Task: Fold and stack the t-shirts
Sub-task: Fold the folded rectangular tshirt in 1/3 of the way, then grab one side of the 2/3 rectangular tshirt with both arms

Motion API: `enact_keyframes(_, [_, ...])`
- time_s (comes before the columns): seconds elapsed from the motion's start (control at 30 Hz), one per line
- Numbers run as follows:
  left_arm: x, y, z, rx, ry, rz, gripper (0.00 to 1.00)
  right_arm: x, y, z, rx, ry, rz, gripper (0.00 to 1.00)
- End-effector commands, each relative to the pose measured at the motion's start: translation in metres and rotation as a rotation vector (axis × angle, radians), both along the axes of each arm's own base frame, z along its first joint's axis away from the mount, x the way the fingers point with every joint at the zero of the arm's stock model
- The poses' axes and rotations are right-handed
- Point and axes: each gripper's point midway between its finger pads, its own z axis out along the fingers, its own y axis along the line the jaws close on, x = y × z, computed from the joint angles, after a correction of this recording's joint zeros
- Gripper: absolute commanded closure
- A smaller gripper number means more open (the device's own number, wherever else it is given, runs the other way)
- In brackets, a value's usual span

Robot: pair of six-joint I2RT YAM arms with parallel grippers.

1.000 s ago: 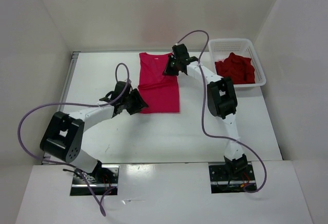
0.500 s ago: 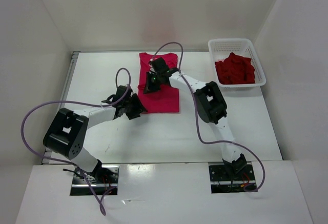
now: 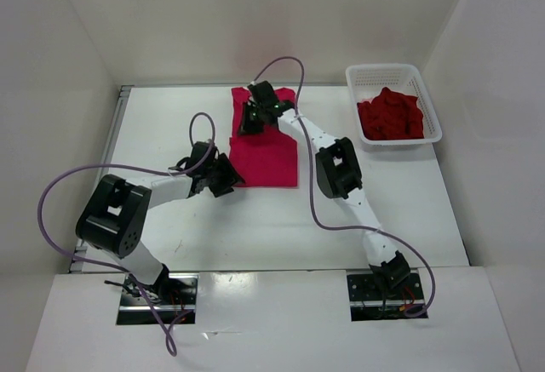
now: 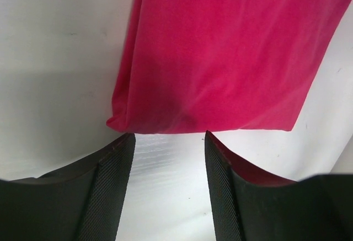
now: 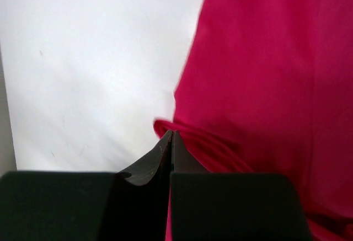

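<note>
A bright magenta-pink t-shirt [image 3: 271, 157] lies flat on the white table as a long, narrow strip. My right gripper [image 3: 249, 125] is over its far left edge, jaws shut and empty by a rolled fold of the pink cloth [image 5: 165, 125]. At the shirt's near left corner my left gripper [image 3: 232, 176] is open. In the left wrist view its fingertips [image 4: 124, 142] sit just short of the hem [image 4: 209, 125], with bare table between them. A dark red t-shirt [image 3: 390, 115] lies crumpled in the basket.
The white mesh basket [image 3: 383, 69] stands at the far right corner of the table. White walls close in the table on the left, back and right. Purple cables loop above both arms.
My right gripper has swept from the shirt's right edge across to its left edge, staying shut and drawing no cloth with it. The left gripper has barely moved.
</note>
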Motion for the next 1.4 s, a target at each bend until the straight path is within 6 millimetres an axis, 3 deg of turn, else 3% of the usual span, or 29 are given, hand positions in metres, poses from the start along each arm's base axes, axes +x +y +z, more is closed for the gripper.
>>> enact_keyframes(0.0, [-0.02,0.014,-0.019,0.046,0.073,0.022,0.38,0.029,-0.007,0.042,0.007,-0.092,-0.068,1.0])
enact_keyframes(0.07, [-0.022,0.016,-0.01,0.048,0.054,0.029,0.35,0.032,-0.006,0.053,0.011,-0.112,-0.062,1.0])
enact_keyframes(0.13, [-0.017,0.027,0.002,0.046,0.031,0.065,0.34,0.021,-0.011,0.048,-0.02,-0.065,-0.046,1.0])
enact_keyframes(0.2, [-0.013,0.038,0.009,0.039,0.011,0.099,0.34,0.009,-0.019,0.057,-0.046,-0.052,-0.031,1.0])
enact_keyframes(0.23, [-0.013,0.049,0.008,0.023,0.023,0.137,0.34,0.007,-0.021,0.063,-0.041,-0.06,-0.031,0.99])
enact_keyframes(0.27, [-0.015,0.055,0.006,0.016,0.03,0.149,0.34,-0.012,-0.032,0.07,-0.052,-0.043,-0.031,0.98])
enact_keyframes(0.33, [-0.011,0.061,0.004,0.009,0.034,0.168,0.34,-0.01,-0.043,0.099,0.027,-0.131,-0.07,0.95])
enact_keyframes(0.37, [-0.011,0.064,0.0,0.013,0.047,0.177,0.34,-0.036,-0.058,0.069,0.011,-0.045,-0.067,0.91])
enact_keyframes(0.4, [-0.011,0.062,-0.005,0.015,0.062,0.164,0.36,-0.041,-0.072,0.104,0.063,-0.08,-0.091,0.9])
enact_keyframes(0.43, [-0.009,0.059,-0.007,0.001,0.063,0.153,0.36,-0.049,-0.08,0.104,0.071,-0.076,-0.09,0.87])
enact_keyframes(0.47, [-0.008,0.057,-0.008,-0.005,0.071,0.147,0.39,-0.072,-0.092,0.073,0.035,0.004,-0.101,0.81])
enact_keyframes(0.5, [-0.006,0.055,-0.013,-0.017,0.079,0.148,0.4,-0.08,-0.102,0.087,0.048,-0.018,-0.112,0.77])
enact_keyframes(0.53, [-0.002,0.051,-0.012,-0.038,0.079,0.143,0.42,-0.097,-0.117,0.06,0.02,0.03,-0.123,0.72])
enact_keyframes(0.57, [-0.005,0.05,-0.019,-0.039,0.104,0.138,0.42,-0.104,-0.127,0.069,0.016,0.005,-0.154,0.65])
enact_keyframes(0.6, [0.0,0.047,-0.014,-0.051,0.086,0.132,0.44,-0.106,-0.143,0.065,0.017,0.019,-0.193,0.62])
enact_keyframes(0.63, [-0.002,0.046,-0.017,-0.056,0.101,0.126,0.44,-0.12,-0.157,0.044,0.007,0.062,-0.21,0.58])
enact_keyframes(0.7, [0.001,0.045,-0.015,-0.058,0.092,0.125,0.45,-0.133,-0.181,0.037,0.022,0.095,-0.251,0.57])
enact_keyframes(0.8, [0.005,0.043,-0.003,-0.07,0.054,0.11,0.45,-0.145,-0.199,0.021,0.006,0.128,-0.292,0.54])
enact_keyframes(1.0, [0.005,0.043,0.004,-0.077,0.027,0.109,0.41,-0.158,-0.191,-0.006,0.059,0.228,-0.27,0.5])
enact_keyframes(1.17, [0.008,0.033,-0.01,-0.096,0.071,0.075,0.41,-0.159,-0.186,-0.018,0.075,0.261,-0.255,0.5])
enact_keyframes(1.23, [0.004,0.024,-0.015,-0.091,0.09,0.052,0.47,-0.158,-0.186,-0.021,0.074,0.262,-0.255,0.51])
enact_keyframes(1.37, [0.003,0.029,-0.02,-0.066,0.094,0.071,0.59,-0.164,-0.182,-0.031,0.094,0.306,-0.248,0.58])
